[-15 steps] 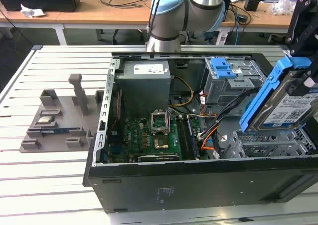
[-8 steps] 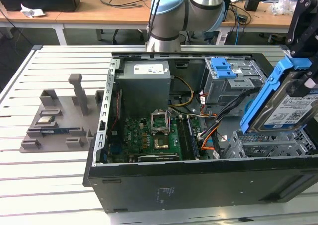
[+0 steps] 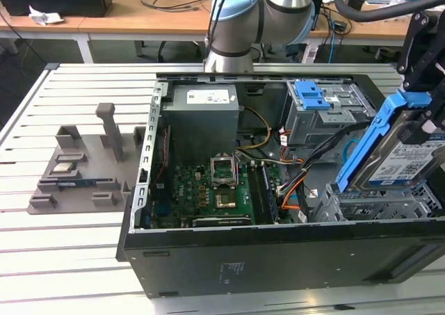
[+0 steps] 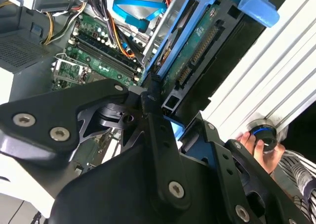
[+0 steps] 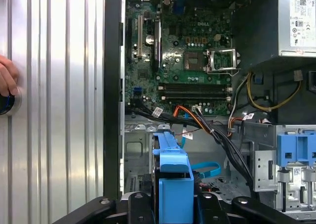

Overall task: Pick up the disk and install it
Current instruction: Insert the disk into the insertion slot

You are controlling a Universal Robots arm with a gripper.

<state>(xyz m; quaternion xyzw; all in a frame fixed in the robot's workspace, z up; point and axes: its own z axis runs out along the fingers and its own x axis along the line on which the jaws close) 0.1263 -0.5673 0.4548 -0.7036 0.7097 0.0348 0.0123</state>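
- The gripper (image 3: 425, 124) is clamped on the disk (image 3: 410, 155), with its black fingers (image 4: 158, 130) pressed against the blue frame.
- In the exterior view the disk hangs at 3 o'clock. It is tilted, with its labelled face up, over the metal bay (image 3: 375, 205) at about 4 o'clock of the open case (image 3: 278, 263). I cannot tell whether its low end touches the bay.
- The step in hand looks like seating the disk in that bay. To do it well, I judge the frame must be brought level and square with the bay's sides, without forcing it.
- The orange and black cables (image 3: 300, 183) run just beside the bay at its 9 o'clock and could snag, so they should stay clear.
- The exterior view gives the tilt and the height over the bay.
- The second wrist view adds the disk's underside and connector edge (image 4: 197, 51).
- The first wrist view looks along the frame (image 5: 173, 182) towards the circuit board (image 5: 187, 61).
- Both wrist views show a person's hand (image 4: 254, 144) at a round button (image 4: 262, 134) on the slatted table (image 5: 59, 110).
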